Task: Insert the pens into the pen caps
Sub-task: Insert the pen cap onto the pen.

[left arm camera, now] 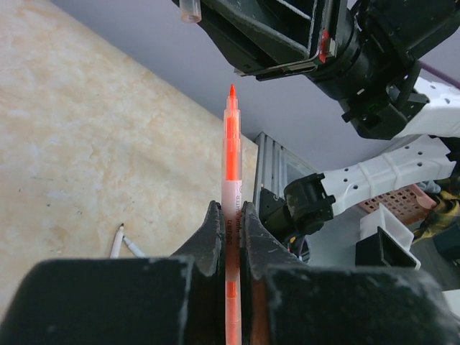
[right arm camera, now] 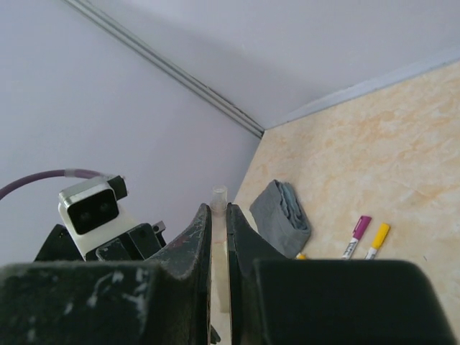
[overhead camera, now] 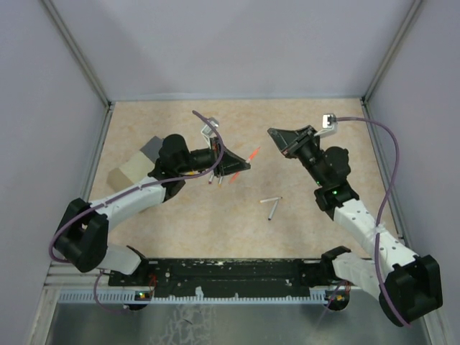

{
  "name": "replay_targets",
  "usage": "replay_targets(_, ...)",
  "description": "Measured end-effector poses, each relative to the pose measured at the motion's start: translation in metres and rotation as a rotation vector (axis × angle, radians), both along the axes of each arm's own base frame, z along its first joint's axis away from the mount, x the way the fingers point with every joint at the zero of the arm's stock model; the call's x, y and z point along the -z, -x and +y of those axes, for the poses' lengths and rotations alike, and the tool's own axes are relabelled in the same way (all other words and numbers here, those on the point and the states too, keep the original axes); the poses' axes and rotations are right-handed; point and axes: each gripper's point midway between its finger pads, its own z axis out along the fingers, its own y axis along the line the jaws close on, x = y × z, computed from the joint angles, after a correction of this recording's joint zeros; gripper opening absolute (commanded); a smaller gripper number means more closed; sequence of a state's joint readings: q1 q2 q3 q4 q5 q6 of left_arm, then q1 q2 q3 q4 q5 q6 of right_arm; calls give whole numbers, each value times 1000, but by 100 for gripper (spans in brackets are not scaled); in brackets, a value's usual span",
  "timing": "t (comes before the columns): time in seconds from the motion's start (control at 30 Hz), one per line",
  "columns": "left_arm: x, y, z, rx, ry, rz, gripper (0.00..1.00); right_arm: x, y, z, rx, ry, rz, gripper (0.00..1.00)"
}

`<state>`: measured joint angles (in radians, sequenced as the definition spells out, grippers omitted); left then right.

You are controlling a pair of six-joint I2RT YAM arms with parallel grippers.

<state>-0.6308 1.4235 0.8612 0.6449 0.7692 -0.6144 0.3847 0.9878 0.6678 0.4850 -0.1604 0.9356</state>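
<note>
The left gripper (left arm camera: 230, 215) is clamped on an orange pen (left arm camera: 231, 140). The barrel runs out past its fingertips, tip aimed at the other arm. Two loose pens (overhead camera: 271, 205) lie on the table (overhead camera: 215, 223) between the arms. The right gripper (right arm camera: 219, 215), near that tip but apart from it, pinches a clear pen cap (right arm camera: 218, 195) that pokes out beyond its fingertips.

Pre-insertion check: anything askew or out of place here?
Slight misalignment: in the left wrist view the orange pen in the left gripper points beside the cap held by the right gripper, not into it. Nothing looks spilled or broken.
</note>
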Motion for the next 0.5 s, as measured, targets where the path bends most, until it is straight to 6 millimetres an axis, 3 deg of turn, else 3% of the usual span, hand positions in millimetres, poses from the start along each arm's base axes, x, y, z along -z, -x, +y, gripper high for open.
replay_targets(0.17, -12, 2, -2, 3, 43, -4, 0, -12, 3, 0, -3, -20, -52, 0)
replay_targets(0.5, -21, 1, -3, -4, 79, 2, 0, -13, 10, 2, -25, -29, -85, 0)
